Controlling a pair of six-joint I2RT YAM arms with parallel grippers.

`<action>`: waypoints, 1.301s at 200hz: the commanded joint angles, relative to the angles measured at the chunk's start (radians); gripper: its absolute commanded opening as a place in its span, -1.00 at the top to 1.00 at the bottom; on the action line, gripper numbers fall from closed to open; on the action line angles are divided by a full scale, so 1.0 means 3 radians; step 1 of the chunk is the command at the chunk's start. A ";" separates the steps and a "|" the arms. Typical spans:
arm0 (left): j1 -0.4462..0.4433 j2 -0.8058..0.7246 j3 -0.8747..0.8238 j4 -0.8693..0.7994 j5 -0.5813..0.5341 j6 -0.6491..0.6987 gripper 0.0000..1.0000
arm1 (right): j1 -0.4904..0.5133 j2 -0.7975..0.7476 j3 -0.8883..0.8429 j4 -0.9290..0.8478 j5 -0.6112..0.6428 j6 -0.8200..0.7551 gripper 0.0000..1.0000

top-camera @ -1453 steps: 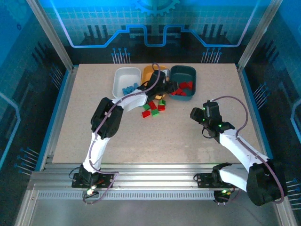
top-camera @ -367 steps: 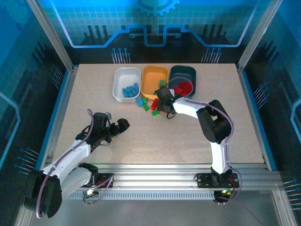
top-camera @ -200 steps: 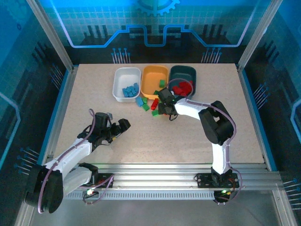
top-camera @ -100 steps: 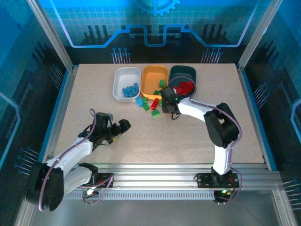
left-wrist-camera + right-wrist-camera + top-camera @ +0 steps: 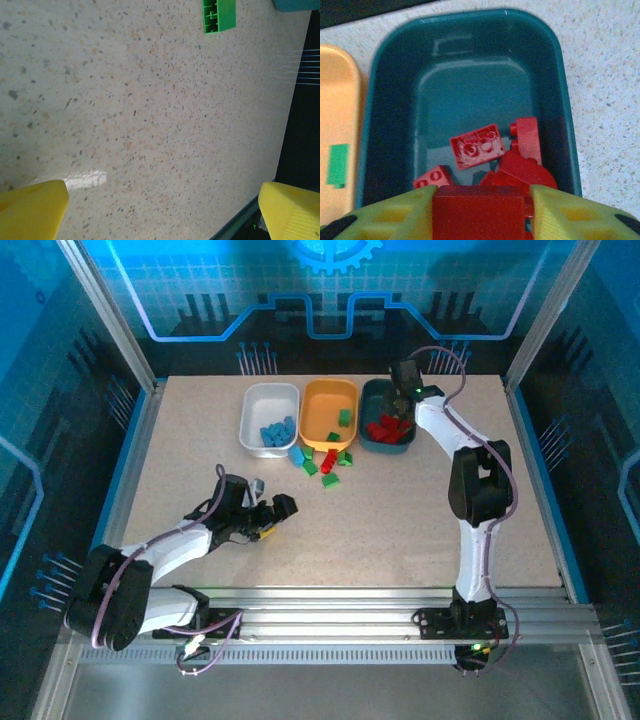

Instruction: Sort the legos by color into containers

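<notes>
My right gripper (image 5: 480,220) is opening around a red lego (image 5: 479,210), hanging over the dark teal container (image 5: 470,60), which holds several red legos (image 5: 477,146). From above, that gripper (image 5: 403,380) sits over the teal container (image 5: 372,400). The orange-yellow container (image 5: 318,405) holds a green lego (image 5: 344,418); the white container (image 5: 252,410) holds blue legos (image 5: 277,430). Loose red, green and blue legos (image 5: 328,464) lie just in front of the containers. My left gripper (image 5: 283,506) stands open over bare table, its yellow fingertips (image 5: 30,205) wide apart, a green lego (image 5: 218,15) ahead of it.
The speckled table (image 5: 400,530) is framed by metal rails and blue-lit walls. The table's right edge (image 5: 295,125) shows as a dark strip in the left wrist view. In the right wrist view the orange-yellow container (image 5: 337,100) lies left of the teal one.
My right gripper has left the loose pile and swung up and back over the teal container, carrying a red lego. My left gripper has moved back from the containers and to the left, and opened.
</notes>
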 commanded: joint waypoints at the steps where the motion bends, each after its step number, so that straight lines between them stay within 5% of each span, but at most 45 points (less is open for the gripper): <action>1: -0.0027 0.0134 0.0118 0.0149 0.0111 0.0057 -0.98 | -0.0011 0.0076 0.0186 -0.0337 -0.0141 -0.0113 -0.24; 46: -0.0027 0.0065 0.0260 0.0039 0.0022 0.0104 -0.98 | 0.0133 -0.0539 -0.0327 -0.0053 0.0028 -0.0024 -0.41; 106: -0.0027 -0.0168 0.0251 -0.0223 -0.0157 0.0075 -0.98 | 0.0911 -0.1486 -0.1641 0.0613 0.0314 0.0398 -0.45; 158: -0.0022 -0.0432 0.0110 -0.0527 -0.0410 0.0064 -0.98 | 0.1414 -0.1112 -0.1780 0.0683 0.0206 0.0900 -0.50; 230: 0.0218 -0.1178 -0.0279 -0.0813 -0.0632 0.0079 -0.98 | 0.1490 -0.0357 -0.1059 0.0394 0.0130 0.1081 -0.59; 260: 0.0239 -0.1258 -0.0322 -0.0890 -0.0616 0.0120 -0.98 | 0.1451 -0.0071 -0.0731 0.0134 0.0274 0.1311 -0.46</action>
